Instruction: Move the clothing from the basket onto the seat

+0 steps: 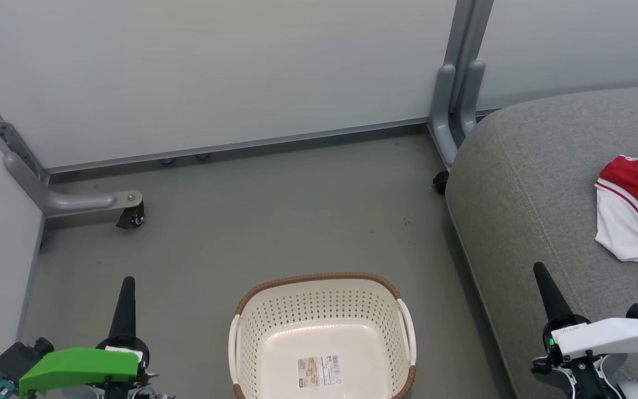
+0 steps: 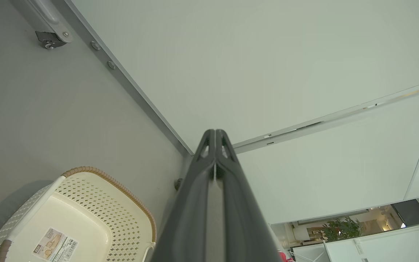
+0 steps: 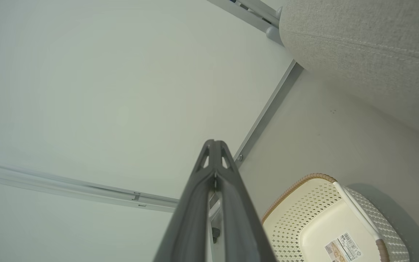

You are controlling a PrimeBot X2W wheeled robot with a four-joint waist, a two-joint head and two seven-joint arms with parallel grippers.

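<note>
Red clothing (image 1: 637, 188) with white trim lies on the grey seat (image 1: 524, 183), well in from its rounded corner. Our head view also shows the cream basket (image 1: 319, 299) on the floor (image 1: 241, 221), a label (image 1: 319, 371) inside. At our left wrist, the left gripper (image 2: 215, 136) is closed on nothing. At our right wrist, the right gripper (image 3: 215, 145) is closed too.

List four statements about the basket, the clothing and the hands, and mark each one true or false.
1. The basket stands on the floor. True.
2. The clothing is in the basket. False: the basket holds just a label, and the clothing lies on the seat.
3. The left hand and the right hand are both shut. True.
4. The right hand grips the clothing. False: it holds nothing and is apart from the clothing.
</note>
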